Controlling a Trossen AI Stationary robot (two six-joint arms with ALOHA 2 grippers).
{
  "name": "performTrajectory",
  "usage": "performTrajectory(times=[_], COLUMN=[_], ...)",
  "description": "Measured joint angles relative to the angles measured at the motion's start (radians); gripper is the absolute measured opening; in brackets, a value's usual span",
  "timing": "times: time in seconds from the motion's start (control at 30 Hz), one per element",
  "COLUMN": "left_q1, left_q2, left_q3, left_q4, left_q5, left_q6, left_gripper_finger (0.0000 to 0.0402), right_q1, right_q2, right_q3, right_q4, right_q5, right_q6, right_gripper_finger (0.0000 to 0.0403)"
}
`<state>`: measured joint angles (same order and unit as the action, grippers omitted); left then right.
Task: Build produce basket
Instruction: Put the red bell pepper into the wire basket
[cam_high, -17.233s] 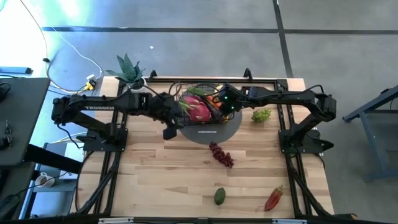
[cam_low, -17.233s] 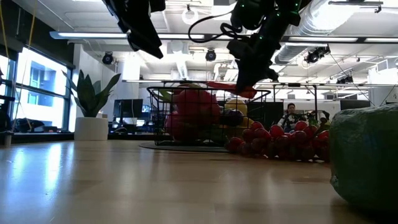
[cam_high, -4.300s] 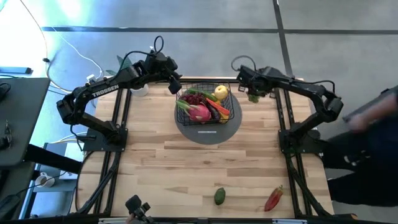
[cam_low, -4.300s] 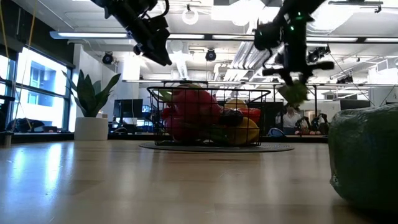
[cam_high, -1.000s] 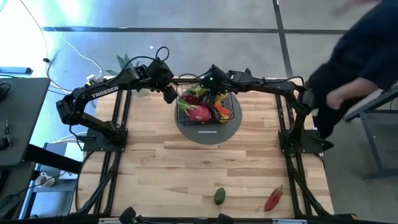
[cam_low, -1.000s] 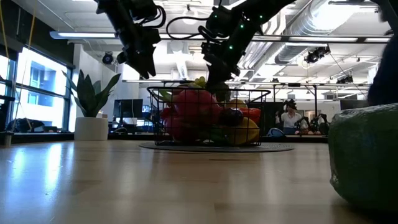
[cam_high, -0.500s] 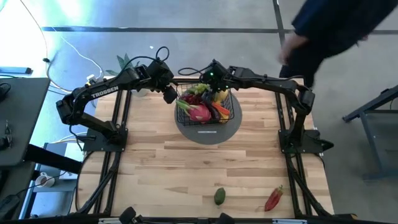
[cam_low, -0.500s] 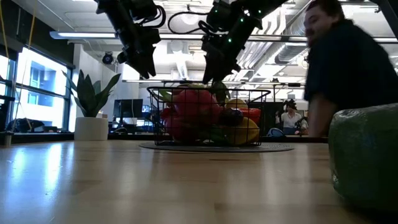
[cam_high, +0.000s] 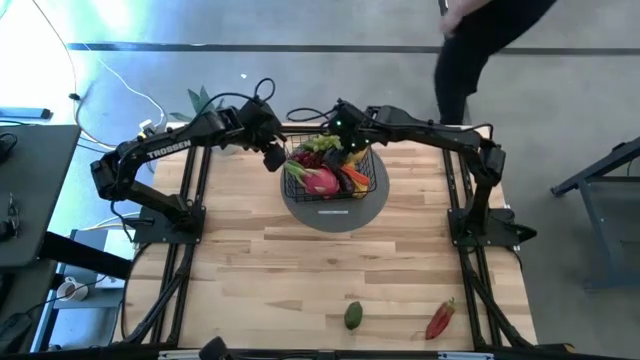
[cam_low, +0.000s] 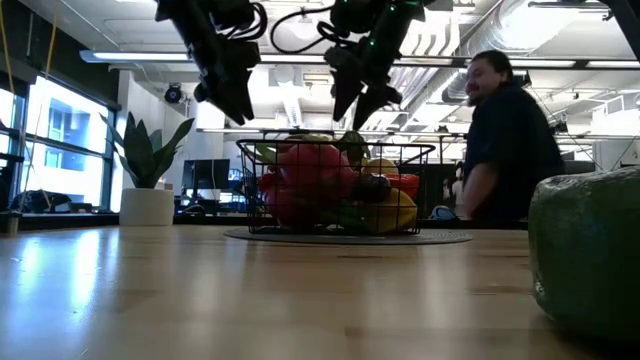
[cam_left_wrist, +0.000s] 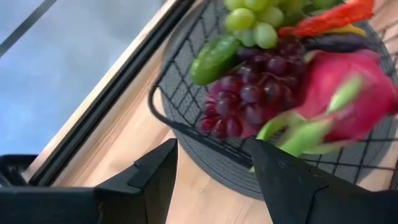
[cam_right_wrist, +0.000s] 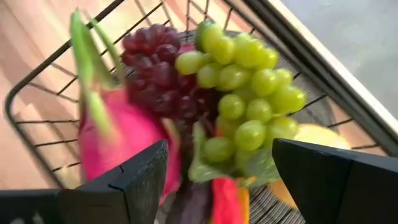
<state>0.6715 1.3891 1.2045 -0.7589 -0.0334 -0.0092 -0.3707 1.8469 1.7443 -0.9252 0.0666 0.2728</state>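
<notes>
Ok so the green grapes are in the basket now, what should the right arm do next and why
Probably lift the right end effector clear and head for the avocado or red chilli. Its fingers are open over the green grapes, which lie in the basket, while those two pieces sit on the table's near edge.

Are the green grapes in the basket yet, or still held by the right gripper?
In the basket. The green grapes rest on the purple grapes inside the basket, and the right gripper is open above them.

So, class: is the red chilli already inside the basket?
No, the red chilli lies on the table's near edge, far from the basket.
</notes>
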Motion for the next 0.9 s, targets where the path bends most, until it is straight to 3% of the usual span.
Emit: performTrajectory(times=[0.5,0.73,0.9], left_q1=[-0.172,-0.262,-0.321], left_q2=[0.000,-0.001,-0.023], left_q3=[0.000,0.000,-0.001], left_q4=[-0.006,-0.035,-0.099], left_q5=[0.000,0.000,-0.001], left_q6=[0.044,-0.069,-0.235], left_gripper_finger=[0.0196,0.0196,0.0196], right_q1=[0.152,0.234,0.292], right_q2=[-0.022,-0.068,-0.099], right_q3=[0.011,0.011,0.010], right_q4=[-0.157,-0.279,-0.371], right_q5=[0.065,0.187,0.249], right_q6=[0.221,0.275,0.333], right_gripper_finger=[0.0271,0.0271,0.0271])
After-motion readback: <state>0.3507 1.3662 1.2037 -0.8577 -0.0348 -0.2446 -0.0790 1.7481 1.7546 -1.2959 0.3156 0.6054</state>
